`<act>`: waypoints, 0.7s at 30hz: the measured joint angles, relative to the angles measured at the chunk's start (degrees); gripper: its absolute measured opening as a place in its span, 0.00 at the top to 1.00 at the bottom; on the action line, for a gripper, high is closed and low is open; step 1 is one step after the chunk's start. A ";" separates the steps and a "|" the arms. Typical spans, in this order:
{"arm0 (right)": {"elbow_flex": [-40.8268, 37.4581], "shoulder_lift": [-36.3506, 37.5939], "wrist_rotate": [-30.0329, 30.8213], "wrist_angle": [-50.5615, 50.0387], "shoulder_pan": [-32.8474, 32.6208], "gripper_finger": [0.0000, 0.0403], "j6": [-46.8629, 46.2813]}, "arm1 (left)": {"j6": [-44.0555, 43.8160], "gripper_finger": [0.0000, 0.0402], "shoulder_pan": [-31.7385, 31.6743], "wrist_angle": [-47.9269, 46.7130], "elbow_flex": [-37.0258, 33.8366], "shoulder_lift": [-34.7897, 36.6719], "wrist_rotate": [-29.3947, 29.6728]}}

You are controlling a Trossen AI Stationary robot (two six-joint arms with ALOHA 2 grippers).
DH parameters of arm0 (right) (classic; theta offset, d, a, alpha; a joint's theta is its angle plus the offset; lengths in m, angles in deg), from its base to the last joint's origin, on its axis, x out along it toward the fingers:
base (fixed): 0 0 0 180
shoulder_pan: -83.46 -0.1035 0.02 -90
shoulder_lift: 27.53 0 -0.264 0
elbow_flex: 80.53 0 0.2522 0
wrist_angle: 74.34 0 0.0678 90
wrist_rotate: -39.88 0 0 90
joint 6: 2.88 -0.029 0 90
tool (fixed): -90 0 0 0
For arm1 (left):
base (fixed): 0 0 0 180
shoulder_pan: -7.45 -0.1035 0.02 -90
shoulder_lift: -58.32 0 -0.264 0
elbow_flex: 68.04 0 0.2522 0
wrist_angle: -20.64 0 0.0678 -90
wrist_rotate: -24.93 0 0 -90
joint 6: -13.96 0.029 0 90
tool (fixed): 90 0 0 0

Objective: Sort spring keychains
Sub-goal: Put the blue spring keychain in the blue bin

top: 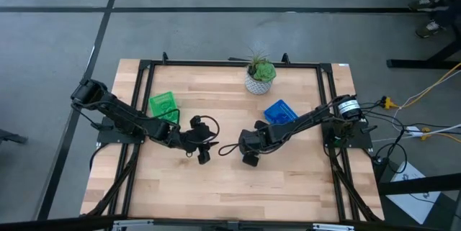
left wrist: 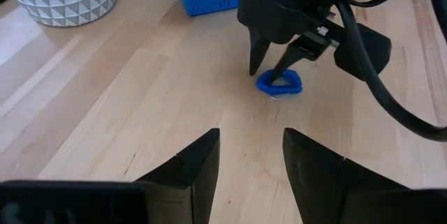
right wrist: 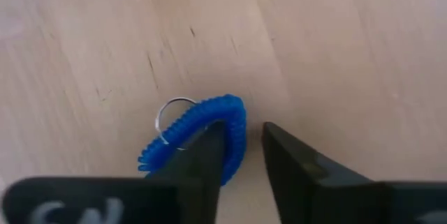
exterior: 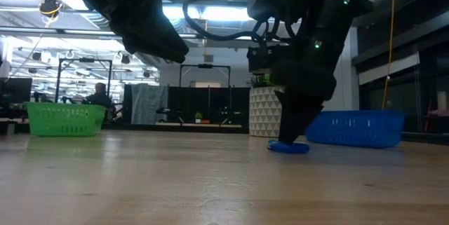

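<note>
Right pincer (right wrist: 243, 155) fingers straddle coil of blue spring keychain (right wrist: 199, 137), flat on wooden bench (right wrist: 335, 49); grip unclear.

No text, label or number can be read anywhere.

Wooden tabletop (top: 216, 188), black frame along edges. Left arm (top: 122, 119) reaches in from left edge, left gripper (top: 203, 152) near tabletop centre. Right arm (top: 310, 119) reaches in from right edge, right gripper (top: 248, 155) near centre, just beside left one. Green tray (top: 163, 104) toward far left corner. Blue tray (top: 279, 111) toward right edge, partly under right arm. Potted plant (top: 259, 75) at middle of far edge.
</note>
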 joint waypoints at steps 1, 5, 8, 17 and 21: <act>-0.02 0.00 0.07 0.02 0.02 0.76 0.00 | 0.00 0.62 0.00 0.00 0.00 0.00 0.00; -0.04 -0.02 0.20 0.04 0.07 0.89 0.17 | 0.46 0.62 -0.11 0.00 0.00 0.00 0.03; -0.04 -0.02 0.33 0.00 0.09 0.96 0.55 | 0.96 0.62 -0.11 0.00 0.00 0.00 0.04; -0.15 -0.02 0.33 0.98 0.11 0.95 2.20 | 1.07 0.62 -0.11 0.00 0.00 0.00 0.13; -0.15 -0.04 0.31 1.41 0.11 0.98 3.16 | 1.07 0.62 -0.11 0.00 0.00 0.00 0.15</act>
